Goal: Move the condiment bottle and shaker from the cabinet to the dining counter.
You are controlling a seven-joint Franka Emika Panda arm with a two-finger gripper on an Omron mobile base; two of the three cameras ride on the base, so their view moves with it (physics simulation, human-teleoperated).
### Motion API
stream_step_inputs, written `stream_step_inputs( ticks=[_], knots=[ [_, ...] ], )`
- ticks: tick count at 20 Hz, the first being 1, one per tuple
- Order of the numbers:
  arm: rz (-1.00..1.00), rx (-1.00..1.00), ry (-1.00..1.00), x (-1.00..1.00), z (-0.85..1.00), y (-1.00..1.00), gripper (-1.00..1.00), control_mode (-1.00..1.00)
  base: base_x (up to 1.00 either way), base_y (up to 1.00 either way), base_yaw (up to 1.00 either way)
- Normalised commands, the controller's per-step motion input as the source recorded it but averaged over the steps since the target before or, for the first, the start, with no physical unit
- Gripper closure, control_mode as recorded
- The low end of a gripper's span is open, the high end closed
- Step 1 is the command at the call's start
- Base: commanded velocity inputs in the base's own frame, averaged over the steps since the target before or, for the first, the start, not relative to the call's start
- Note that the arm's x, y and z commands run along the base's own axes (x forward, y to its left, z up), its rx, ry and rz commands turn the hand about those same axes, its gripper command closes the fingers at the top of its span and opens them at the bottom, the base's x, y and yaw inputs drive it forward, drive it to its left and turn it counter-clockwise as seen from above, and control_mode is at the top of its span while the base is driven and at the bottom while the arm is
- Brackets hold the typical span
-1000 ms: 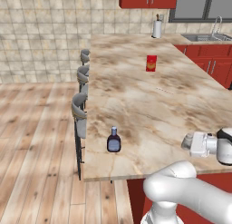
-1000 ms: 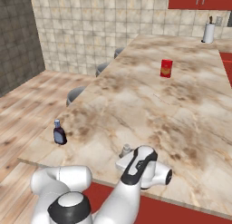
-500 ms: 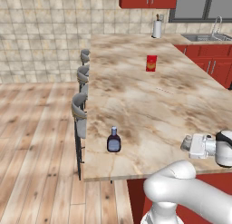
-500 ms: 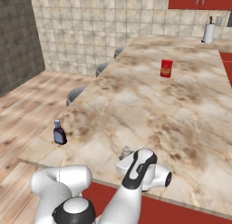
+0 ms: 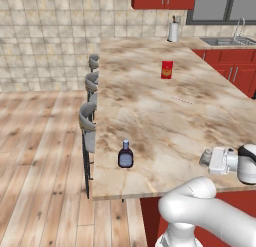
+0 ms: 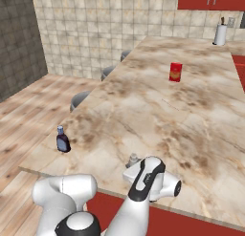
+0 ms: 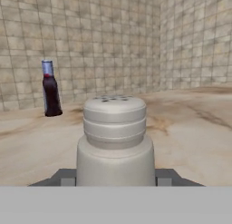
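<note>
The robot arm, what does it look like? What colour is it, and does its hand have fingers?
The arm is glossy white, made of fat rounded tube pieces, with dark, almost black bands and caps at its joints. The hand is a small boxy block of white and pale grey. Its two little fingers are dark grey and flat-topped. No cables can be seen on it.

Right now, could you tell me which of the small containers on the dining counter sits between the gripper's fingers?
The grey shaker, held upright in the gripper. The dark condiment bottle stands apart near the counter's stool-side edge.
</note>
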Motion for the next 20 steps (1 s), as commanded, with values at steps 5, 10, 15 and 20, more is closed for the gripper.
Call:
stream_step_inputs(
  ticks=[5,10,15,20],
  knots=[
    [0.0,0.0,0.0,0.0,0.0,0.0,-1.0,-1.0,0.0,0.0,0.0],
    [0.0,0.0,-0.01,-0.03,0.0,0.0,-1.0,-1.0,0.0,0.0,0.0],
    [0.0,0.0,-0.05,-0.02,0.11,-0.04,-1.0,-1.0,0.0,0.0,0.0],
    [0.0,0.0,-0.04,-0.13,0.45,-0.2,-1.0,-1.0,0.0,0.0,0.0]
  ],
)
